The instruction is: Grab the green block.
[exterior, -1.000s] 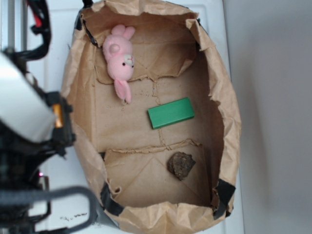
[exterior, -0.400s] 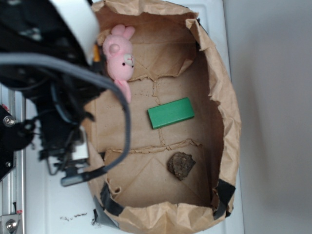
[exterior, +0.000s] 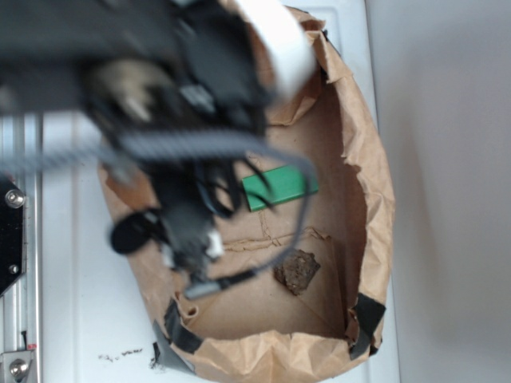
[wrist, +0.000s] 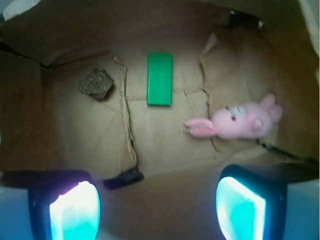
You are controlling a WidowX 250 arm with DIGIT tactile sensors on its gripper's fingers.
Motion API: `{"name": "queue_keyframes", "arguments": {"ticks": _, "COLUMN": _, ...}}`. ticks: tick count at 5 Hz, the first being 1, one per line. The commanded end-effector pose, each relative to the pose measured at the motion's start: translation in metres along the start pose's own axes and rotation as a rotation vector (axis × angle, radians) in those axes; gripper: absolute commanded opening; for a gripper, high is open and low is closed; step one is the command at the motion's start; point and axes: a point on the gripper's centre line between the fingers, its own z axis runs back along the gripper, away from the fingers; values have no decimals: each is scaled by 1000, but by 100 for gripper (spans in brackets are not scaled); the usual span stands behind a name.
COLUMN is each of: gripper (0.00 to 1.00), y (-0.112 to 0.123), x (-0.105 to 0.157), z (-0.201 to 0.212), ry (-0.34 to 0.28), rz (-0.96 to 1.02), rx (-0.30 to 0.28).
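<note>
Wrist view shows gripper (wrist: 157, 207) jaws spread, green block (wrist: 159, 79) at 12 o'clock, pink bunny (wrist: 237, 122), hidden in exterior view.

The paper bag (wrist: 60, 30) lies open, its crumpled walls rising on every side of the flat brown floor. On that floor the green block (wrist: 159, 79) sits near the middle with bare paper all round it. The brown rock (wrist: 96, 84) lies apart on 1 side, the pink plush bunny (wrist: 235, 122) apart on the other, near the bag's edge. The gripper (wrist: 157, 205) hangs spread wide above the near wall; torn flaps curl up from the floor.
</note>
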Motion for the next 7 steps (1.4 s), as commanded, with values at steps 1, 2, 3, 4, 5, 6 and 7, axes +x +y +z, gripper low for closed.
{"name": "queue_keyframes", "arguments": {"ticks": 1, "gripper": 100, "y": 5, "x": 25, "z": -15, "ry": -123, "rz": -126, "rx": -11}}
{"name": "queue_keyframes", "arguments": {"ticks": 2, "gripper": 100, "y": 16, "x": 29, "z": -32, "ry": -121, "rz": -165, "rx": -60}}
{"name": "queue_keyframes", "arguments": {"ticks": 3, "gripper": 100, "y": 17, "x": 34, "z": -43, "ry": -138, "rz": -119, "rx": -19}}
{"name": "queue_keyframes", "arguments": {"ticks": 4, "gripper": 100, "y": 17, "x": 34, "z": -43, "ry": -138, "rz": -119, "rx": -19}}
{"name": "queue_keyframes", "arguments": {"ticks": 5, "gripper": 100, "y": 17, "x": 34, "z": -43, "ry": -138, "rz": -119, "rx": -19}}
{"name": "queue_keyframes", "arguments": {"ticks": 6, "gripper": 100, "y": 17, "x": 34, "z": -43, "ry": -138, "rz": -119, "rx": -19}}
{"name": "queue_keyframes", "arguments": {"ticks": 7, "gripper": 100, "y": 17, "x": 34, "z": -43, "ry": -138, "rz": -119, "rx": -19}}
